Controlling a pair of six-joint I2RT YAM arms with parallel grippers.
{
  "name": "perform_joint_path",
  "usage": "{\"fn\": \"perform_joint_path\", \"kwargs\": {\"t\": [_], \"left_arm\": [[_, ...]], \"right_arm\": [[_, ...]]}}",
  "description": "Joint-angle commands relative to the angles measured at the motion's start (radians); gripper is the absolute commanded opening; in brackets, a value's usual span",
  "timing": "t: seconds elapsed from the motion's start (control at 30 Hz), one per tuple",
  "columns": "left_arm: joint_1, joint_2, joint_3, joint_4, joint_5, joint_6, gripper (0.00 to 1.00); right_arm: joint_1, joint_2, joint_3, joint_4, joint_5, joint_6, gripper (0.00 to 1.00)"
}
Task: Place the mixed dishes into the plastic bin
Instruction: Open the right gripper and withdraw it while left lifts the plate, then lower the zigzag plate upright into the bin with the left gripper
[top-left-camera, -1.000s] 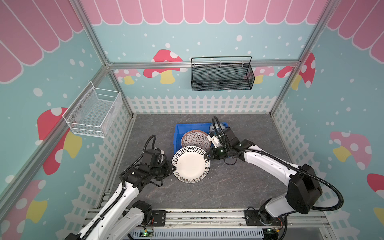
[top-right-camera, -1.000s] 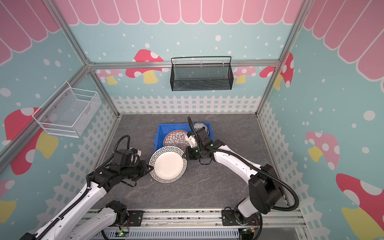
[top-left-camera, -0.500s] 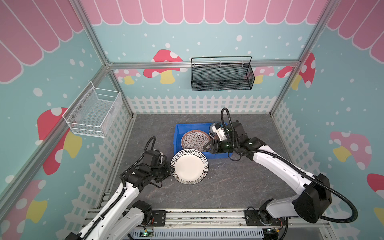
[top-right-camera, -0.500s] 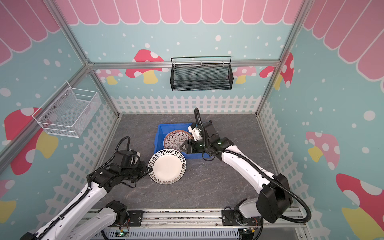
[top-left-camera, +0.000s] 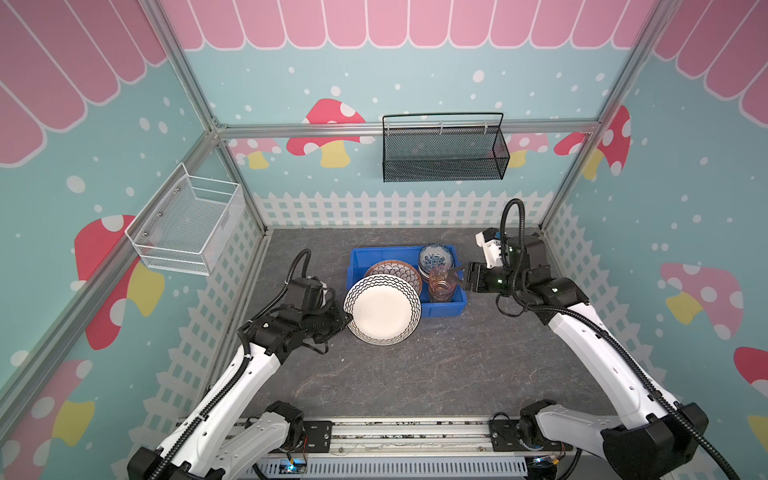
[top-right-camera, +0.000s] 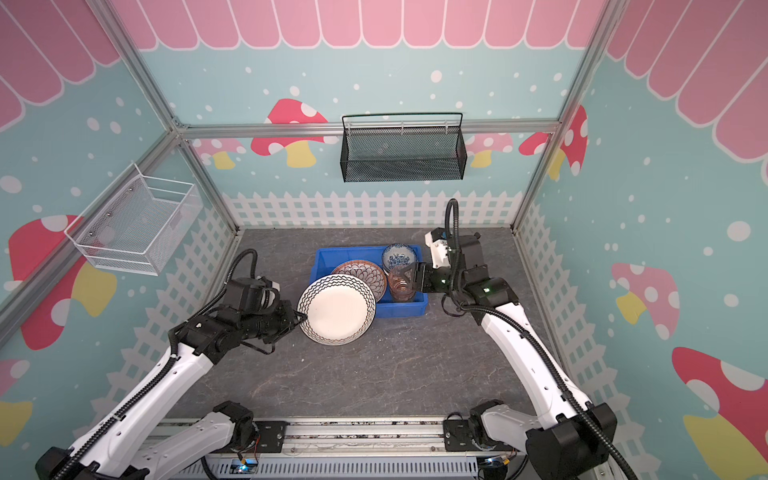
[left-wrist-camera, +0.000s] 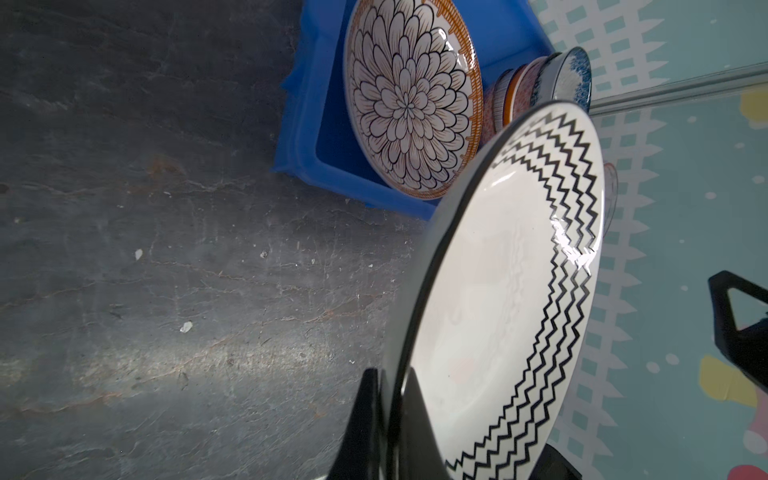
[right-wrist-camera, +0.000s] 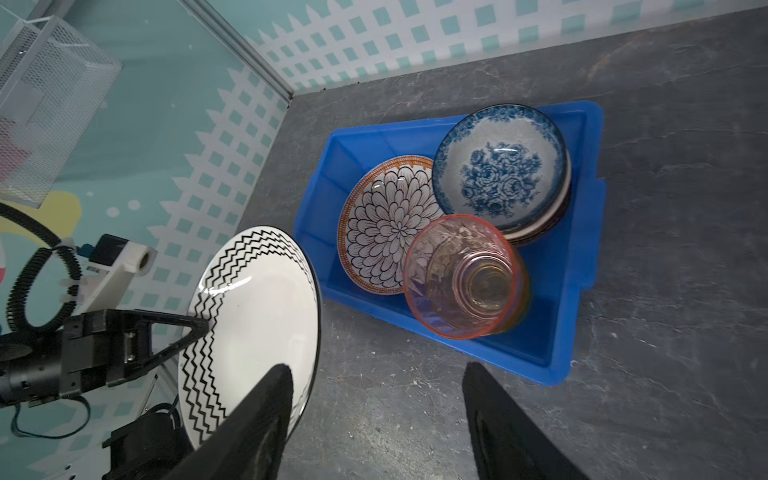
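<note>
floor: dark grey stone-look slab, pale veins, soft sheen | walls: teal, dotted white, red mushrooms, pink scallops on top, white picket fence along the base | black mesh basket: back wall, beyond right gripper | white wire basket: side wall, beyond left gripper | light: even

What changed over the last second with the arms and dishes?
The right gripper opened, let go of the white zigzag-rimmed plate, and backed off to the right, past the stack of translucent pink and amber cups standing in the shallow bright blue plastic bin. The left gripper, shut on the white zigzag-rimmed plate, carried it slightly toward the bin. The brown-rimmed petal-pattern plate and small patterned bowls stayed put.
</note>
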Motion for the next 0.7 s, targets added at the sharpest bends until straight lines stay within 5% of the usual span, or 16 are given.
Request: {"fn": "perform_joint_path", "kwargs": {"t": [0.0, 0.67], "left_arm": [[0.007, 0.054, 0.127, 0.083, -0.02, 0.026, 0.0], [0.07, 0.456, 0.369, 0.231, -0.082, 0.106, 0.0]], "right_arm": [[-0.034, -0.028, -0.039, -0.033, -0.034, -0.041, 0.69], [-0.119, -0.048, -0.167, -0.012, -0.081, -0.057, 0.7]]}}
